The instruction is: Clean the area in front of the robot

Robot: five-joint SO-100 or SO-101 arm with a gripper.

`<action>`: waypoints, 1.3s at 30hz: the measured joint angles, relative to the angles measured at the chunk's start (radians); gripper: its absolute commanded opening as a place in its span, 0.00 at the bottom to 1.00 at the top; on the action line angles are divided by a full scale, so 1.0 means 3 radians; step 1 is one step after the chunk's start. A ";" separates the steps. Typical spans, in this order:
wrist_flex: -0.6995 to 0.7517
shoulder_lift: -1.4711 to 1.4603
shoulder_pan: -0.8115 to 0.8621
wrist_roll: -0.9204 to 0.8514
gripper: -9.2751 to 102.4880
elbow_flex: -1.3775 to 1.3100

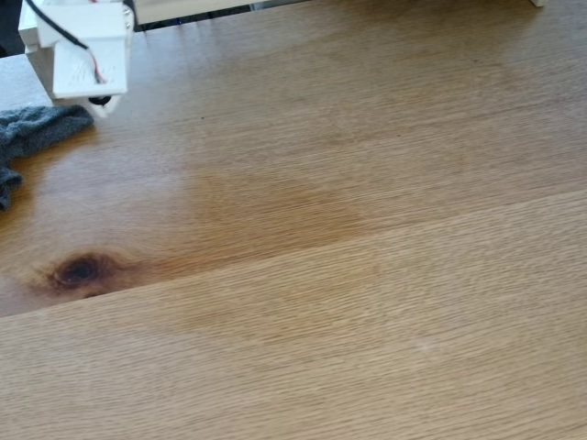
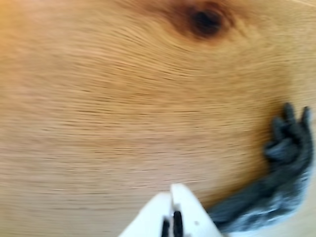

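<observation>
1. One slim white plastic robot arm (image 1: 83,50) with a thin black wire and a thin red one sits at the far left corner of the fixed view, above the broad light-brown oak tabletop (image 1: 367,275).
2. Its pointed white two-finger gripper (image 2: 171,190) enters the wrist view from the near edge; the two fingers lie pressed together with only a thin seam between them, and nothing is held between the tips.
3. A crumpled grey cloth (image 1: 32,133) lies on the wood at the left edge of the fixed view, just beside the arm; in the wrist view it sits right of the gripper, close to the fingers, though I cannot tell whether they touch.
4. A dark brown knot (image 1: 81,271) marks the wood at the left, with a darker tan patch (image 1: 266,220) to its right.
</observation>
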 measured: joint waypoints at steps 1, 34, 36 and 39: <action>0.0031 0.0077 -0.0066 0.0179 0.08 0.0000; 0.1283 0.4515 -0.0603 -0.0174 0.10 0.3022; 0.1283 0.4535 -0.0649 -0.0194 0.09 0.3022; 0.1283 0.4541 -0.0639 -0.0194 0.09 0.3022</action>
